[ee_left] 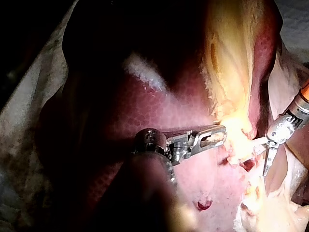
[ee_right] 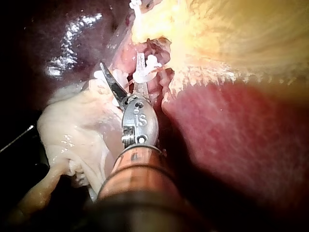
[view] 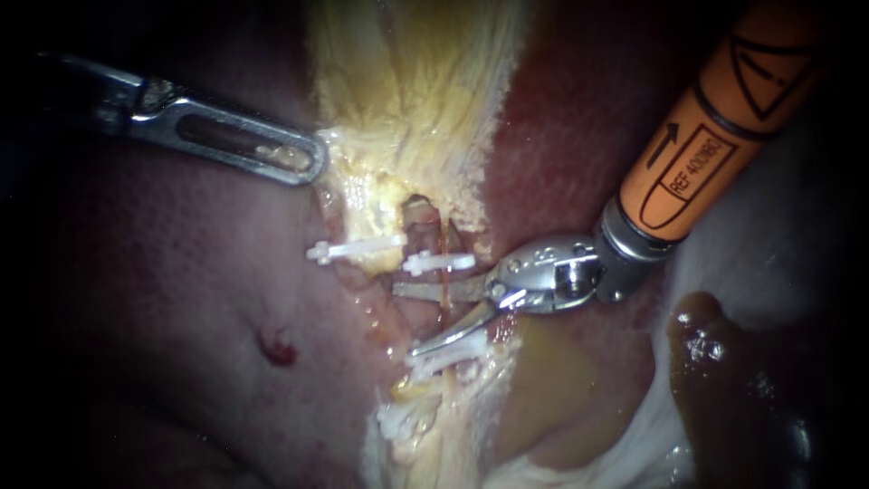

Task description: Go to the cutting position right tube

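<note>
Right instrument (view: pixel 405 319): two blades parted, a clear gap between them, nothing gripped. The right tube (view: pixel 443 274), a thin reddish strand, lay across the upper blade near its middle and ran on into the gap. Contact with the lower blade could not be established.

First clip (view: pixel 439 263), white, sat on the tube just outside the upper blade. Second clip (view: pixel 444 358), also white, lay just outside the lower blade and close against it. The blades thus bracketed the stretch of tube between these two clips. Third clip (view: pixel 353 249) lay beyond the blade tips, towards the left instrument.

Left instrument (view: pixel 303 163): jaws closed together on the edge of the gallbladder (view: pixel 416 81), with pale tissue showing through the window of the visible jaw. These jaws stood well apart from the blades, with the third clip between them.

The liver (view: pixel 181 299) lay under and beside the left jaws. Its surface bore a small red mark, clear of both instruments.
</note>
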Available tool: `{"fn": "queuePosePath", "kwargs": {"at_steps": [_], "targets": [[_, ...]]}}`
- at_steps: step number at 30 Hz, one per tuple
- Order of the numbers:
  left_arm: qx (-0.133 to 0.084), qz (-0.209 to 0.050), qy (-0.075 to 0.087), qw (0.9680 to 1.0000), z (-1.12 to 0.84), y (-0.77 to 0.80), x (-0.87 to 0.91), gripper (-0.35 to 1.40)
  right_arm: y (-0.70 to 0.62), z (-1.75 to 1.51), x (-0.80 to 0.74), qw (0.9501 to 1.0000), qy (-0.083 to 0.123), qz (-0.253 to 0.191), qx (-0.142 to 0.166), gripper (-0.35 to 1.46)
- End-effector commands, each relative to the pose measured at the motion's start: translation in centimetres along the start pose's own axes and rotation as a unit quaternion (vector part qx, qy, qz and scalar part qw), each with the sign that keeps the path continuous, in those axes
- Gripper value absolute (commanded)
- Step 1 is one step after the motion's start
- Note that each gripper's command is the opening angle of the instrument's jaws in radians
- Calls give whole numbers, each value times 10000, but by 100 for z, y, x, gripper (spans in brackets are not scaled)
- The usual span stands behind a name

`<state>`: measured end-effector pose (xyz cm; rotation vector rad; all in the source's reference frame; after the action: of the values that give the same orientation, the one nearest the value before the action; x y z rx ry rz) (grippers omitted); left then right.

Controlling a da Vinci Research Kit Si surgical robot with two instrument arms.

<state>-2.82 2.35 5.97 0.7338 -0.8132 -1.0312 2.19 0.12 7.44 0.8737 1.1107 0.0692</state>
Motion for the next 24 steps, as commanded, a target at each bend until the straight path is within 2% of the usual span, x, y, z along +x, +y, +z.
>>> {"fn": "queuePosePath", "kwargs": {"at_steps": [1, 11, 15, 24], "targets": [[1, 1, -1, 10000, 0, 0, 0, -35, 0, 1, 0, 10000, 7, -18, 18, 139], [0, 0, -2, 10000, 1, 1, 0, -35, 3, 19, 11, 9998, 189, -38, 63, 134], [0, 0, -2, 10000, 1, 1, 0, -35, 3, 24, 15, 9994, 334, 14, 94, 132], [-2, -1, -3, 10000, 2, 2, -1, -35, 2, 34, 22, 9993, 364, 14, 96, 131]]}}
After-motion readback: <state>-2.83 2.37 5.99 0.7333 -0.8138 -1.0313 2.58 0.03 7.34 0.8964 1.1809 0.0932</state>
